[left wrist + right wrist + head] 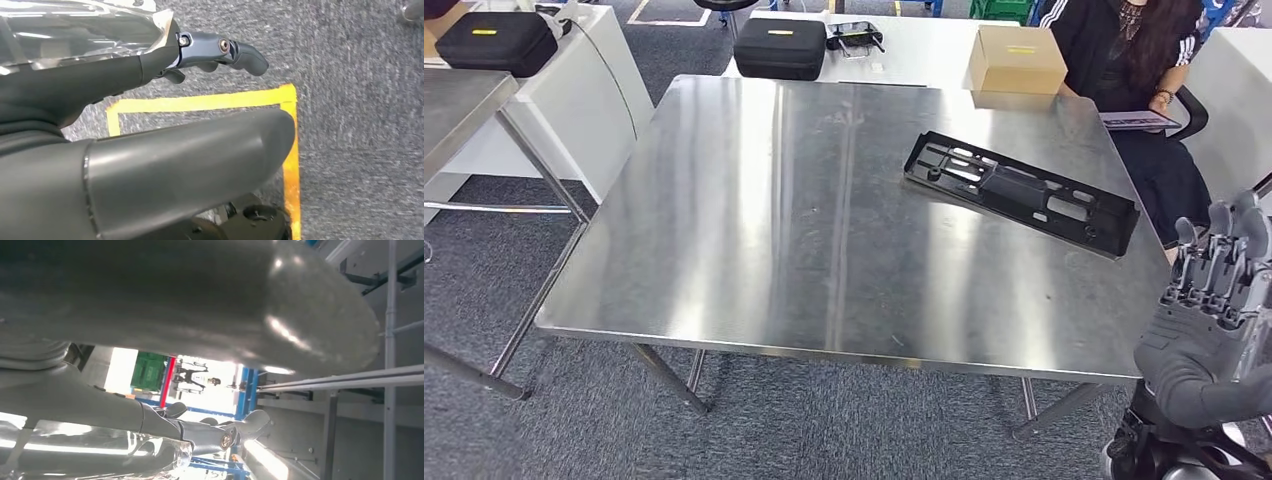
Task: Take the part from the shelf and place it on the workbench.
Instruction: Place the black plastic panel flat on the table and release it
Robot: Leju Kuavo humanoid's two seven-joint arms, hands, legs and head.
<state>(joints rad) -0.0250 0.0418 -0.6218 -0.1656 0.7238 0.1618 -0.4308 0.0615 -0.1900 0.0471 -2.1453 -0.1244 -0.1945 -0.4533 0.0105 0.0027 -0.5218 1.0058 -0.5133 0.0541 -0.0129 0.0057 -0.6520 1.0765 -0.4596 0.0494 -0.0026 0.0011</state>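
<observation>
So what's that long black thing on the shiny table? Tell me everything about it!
The black part looks like plastic: a long, flat, narrow frame with slots and cut-out holes along it and a raised edge. It lies flat and slanted on the shiny metal table, toward the far right side. Only the table touches it; the right robot hand is away from it.

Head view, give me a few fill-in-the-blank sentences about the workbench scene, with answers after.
1. The black part lies on the steel ____.
2. The right robot hand holds ____.
3. The cardboard box stands on the ____ table.
4. The person is ____ beside the workbench.

Answers: workbench; nothing; white; sitting
</observation>
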